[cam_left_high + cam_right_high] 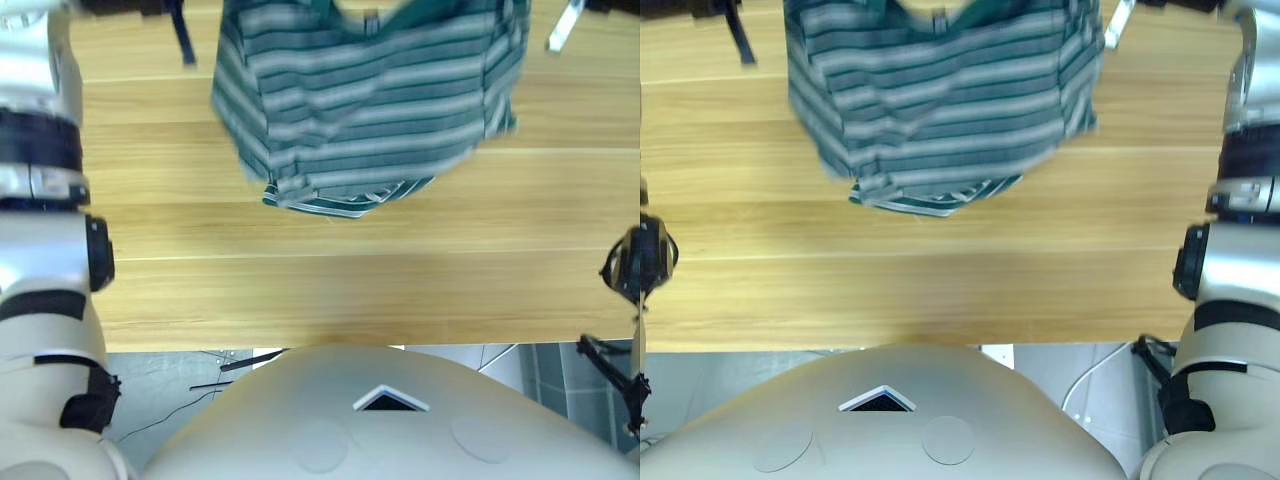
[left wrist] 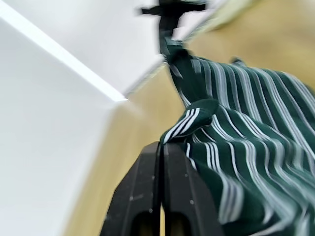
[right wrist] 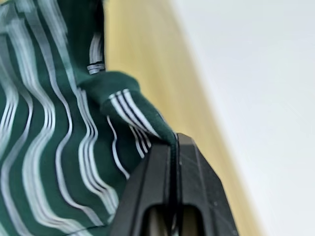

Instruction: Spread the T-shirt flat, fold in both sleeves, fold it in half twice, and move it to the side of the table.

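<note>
On the left, the left gripper has its fingers pinched shut on a fold of the green striped T-shirt. The shirt hangs between both arms over the far part of the wooden table, its hem bunched. On the right, the right gripper clamps another edge.

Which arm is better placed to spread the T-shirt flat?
Neither alone: the left gripper and the right gripper are each shut on an edge of the T-shirt, which hangs over the table. Both should probably lower it together.
</note>
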You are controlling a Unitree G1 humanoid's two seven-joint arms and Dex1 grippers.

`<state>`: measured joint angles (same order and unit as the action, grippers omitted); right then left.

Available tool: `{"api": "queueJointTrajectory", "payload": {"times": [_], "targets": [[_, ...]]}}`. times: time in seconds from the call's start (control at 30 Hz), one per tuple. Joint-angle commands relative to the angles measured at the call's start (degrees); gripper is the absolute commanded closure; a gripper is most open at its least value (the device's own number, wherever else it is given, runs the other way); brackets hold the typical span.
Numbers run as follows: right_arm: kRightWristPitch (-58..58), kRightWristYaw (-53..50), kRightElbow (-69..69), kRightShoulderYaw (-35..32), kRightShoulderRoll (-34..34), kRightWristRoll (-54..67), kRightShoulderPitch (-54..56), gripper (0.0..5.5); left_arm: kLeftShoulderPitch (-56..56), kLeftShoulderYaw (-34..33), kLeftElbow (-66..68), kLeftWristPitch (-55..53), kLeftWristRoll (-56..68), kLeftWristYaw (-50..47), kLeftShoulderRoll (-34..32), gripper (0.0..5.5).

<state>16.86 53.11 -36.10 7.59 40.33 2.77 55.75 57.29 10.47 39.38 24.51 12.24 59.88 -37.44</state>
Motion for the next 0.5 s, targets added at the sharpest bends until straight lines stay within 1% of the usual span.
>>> {"api": "queueJointTrajectory", "payload": {"times": [0.03,0.07,0.1,0.13,0.17,0.2,0.23,0.27,0.33,0.37,0.4,0.43,0.47,0.5], "targets": [[9.90,-55.58,-5.15,-13.69,7.01,-17.80,26.42,5.47,34.74,-18.82,15.50,18.20,-10.74,-53.18,-8.47,5.50],[14.09,-52.11,3.34,-18.02,6.18,-16.81,12.94,5.47,22.68,-21.33,9.69,25.36,-11.52,-48.55,-7.65,5.50],[18.42,-49.72,8.34,-19.89,4.84,-16.43,0.11,5.47,9.70,-22.08,5.51,31.18,-12.06,-44.45,-6.14,5.50],[21.20,-49.18,10.44,-20.23,3.45,-16.48,-9.38,5.47,-1.39,-21.81,3.17,35.70,-12.89,-41.91,-4.89,5.50],[23.99,-47.15,8.92,-20.47,1.27,-12.76,-15.24,5.47,-11.14,-22.23,2.64,38.79,-18.40,-45.14,-4.52,5.50],[26.18,-45.92,7.78,-20.87,0.21,-10.28,-19.52,5.47,-18.40,-23.49,3.44,41.28,-19.68,-46.42,-3.58,5.50],[26.48,-42.41,6.62,-20.84,-0.31,-6.50,-22.69,5.47,-24.30,-24.10,4.44,43.31,-19.47,-46.69,-2.45,5.50],[27.02,-40.60,5.11,-19.86,0.31,-6.47,-25.62,5.47,-29.04,-23.48,6.00,45.02,-19.56,-46.37,-1.58,5.50],[24.95,-38.48,2.20,-16.57,2.07,-10.03,-29.47,5.47,-34.00,-21.28,8.32,45.47,-17.20,-43.96,-0.32,5.50],[24.25,-39.31,-0.21,-14.26,2.98,-14.08,-30.87,5.47,-35.69,-19.17,10.26,44.87,-22.00,-45.50,-0.89,5.50],[24.50,-37.74,-1.00,-10.65,4.13,-18.24,-33.61,5.47,-37.54,-15.65,13.31,41.45,-26.84,-46.53,-1.23,5.50],[25.31,-34.84,-0.33,-8.12,4.87,-19.67,-36.73,5.47,-39.98,-11.87,15.14,39.97,-32.67,-46.93,-1.83,5.50],[25.66,-30.20,2.25,-5.90,5.57,-18.63,-40.83,5.47,-42.44,-8.92,16.15,40.16,-35.72,-45.37,-2.02,5.50],[27.84,-26.22,5.88,-3.67,6.91,-17.56,-45.35,5.47,-44.63,-6.85,16.55,40.30,-35.08,-42.04,-1.53,5.50]]}}
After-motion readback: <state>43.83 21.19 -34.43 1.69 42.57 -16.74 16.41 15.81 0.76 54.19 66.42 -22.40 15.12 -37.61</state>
